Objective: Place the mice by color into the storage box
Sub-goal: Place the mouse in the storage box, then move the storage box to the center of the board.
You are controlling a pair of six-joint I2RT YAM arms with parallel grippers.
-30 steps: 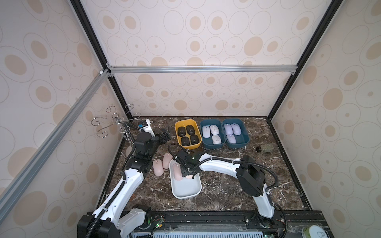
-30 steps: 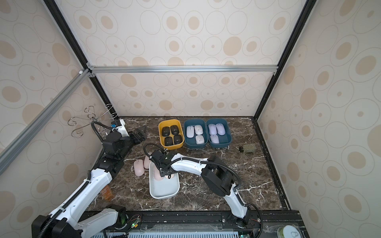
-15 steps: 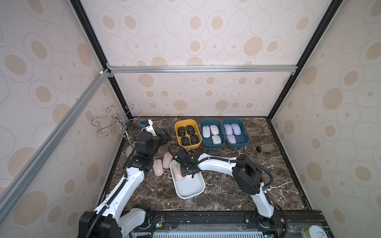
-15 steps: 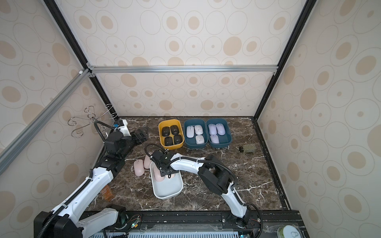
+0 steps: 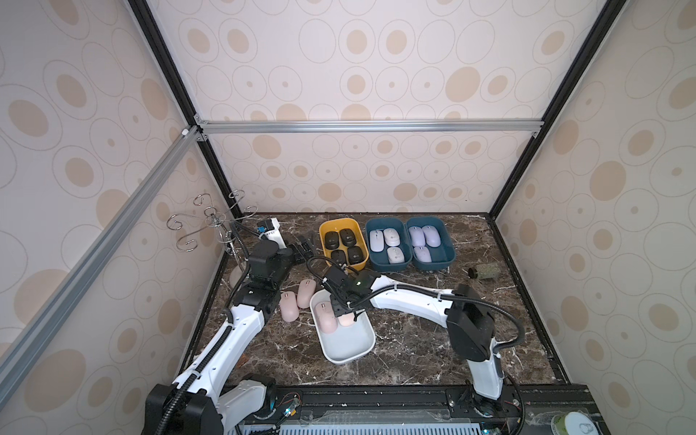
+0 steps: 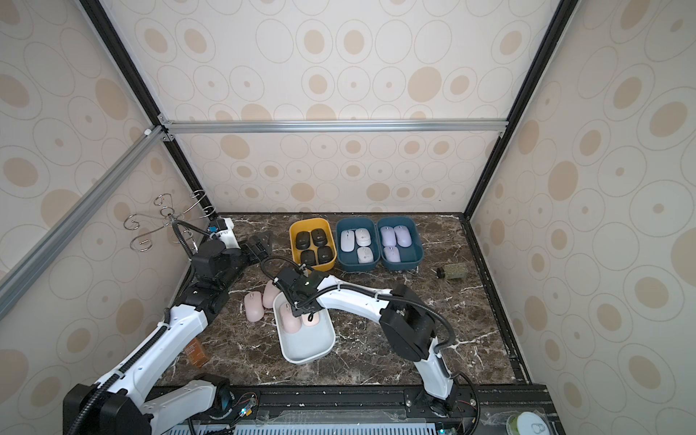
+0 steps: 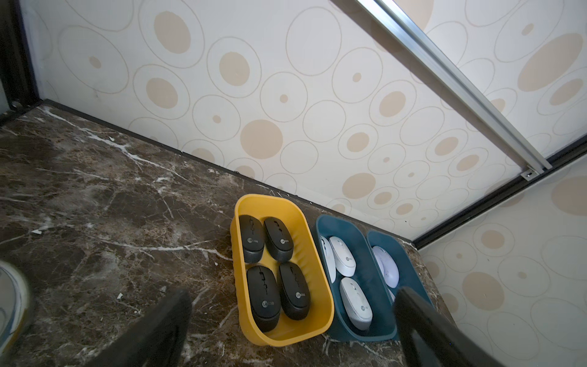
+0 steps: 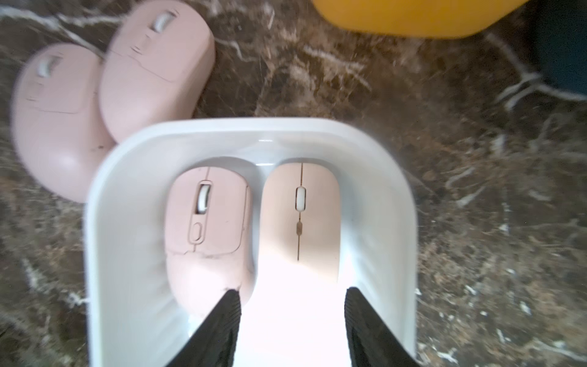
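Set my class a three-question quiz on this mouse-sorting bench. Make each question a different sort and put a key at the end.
1. Count: how many pink mice lie inside the white bin?
2. True or false: the left gripper is holding a mouse.
3. Choose one: what colour is the bin holding the black mice? A yellow, B teal, C white.

Key: 1 two; 2 false; 3 A.
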